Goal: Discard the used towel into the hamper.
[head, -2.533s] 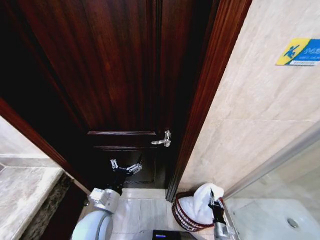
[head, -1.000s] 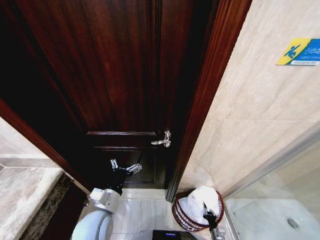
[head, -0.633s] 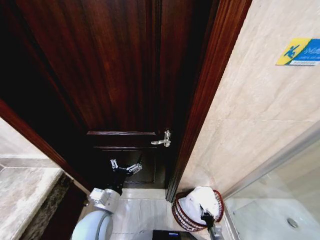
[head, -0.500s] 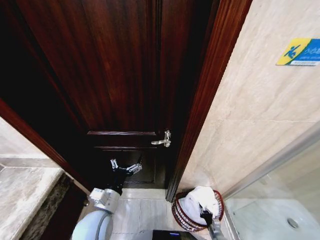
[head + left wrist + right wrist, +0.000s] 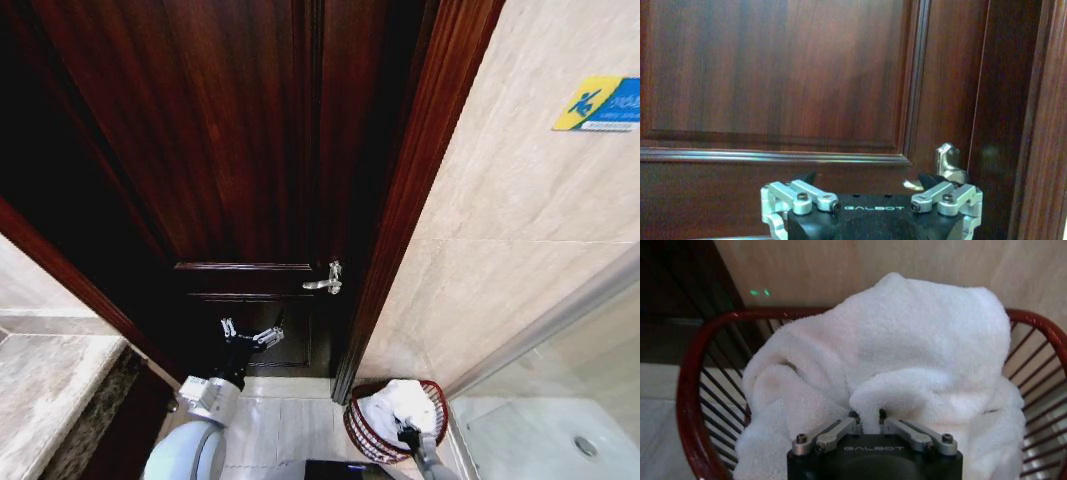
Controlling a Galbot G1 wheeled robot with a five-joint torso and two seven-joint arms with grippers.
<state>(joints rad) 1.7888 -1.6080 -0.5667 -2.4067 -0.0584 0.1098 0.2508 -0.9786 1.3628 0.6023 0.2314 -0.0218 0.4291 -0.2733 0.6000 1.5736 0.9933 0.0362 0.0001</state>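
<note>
Now that the towel [image 5: 907, 370] has sunk inside the hamper [image 5: 690, 390], the right gripper [image 5: 867, 421] still pinches it, only release remaining.

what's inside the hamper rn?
A white towel fills the hamper, bunched above its rim, with the right gripper pinching a fold. The hamper's bottom is covered by the towel.

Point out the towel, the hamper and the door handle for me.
towel [image 5: 907, 355]: right wrist view, middle of the white bundle.
hamper [image 5: 690, 390]: right wrist view, red-brown rim.
door handle [image 5: 325, 283]: head view, on the silver lever.
</note>
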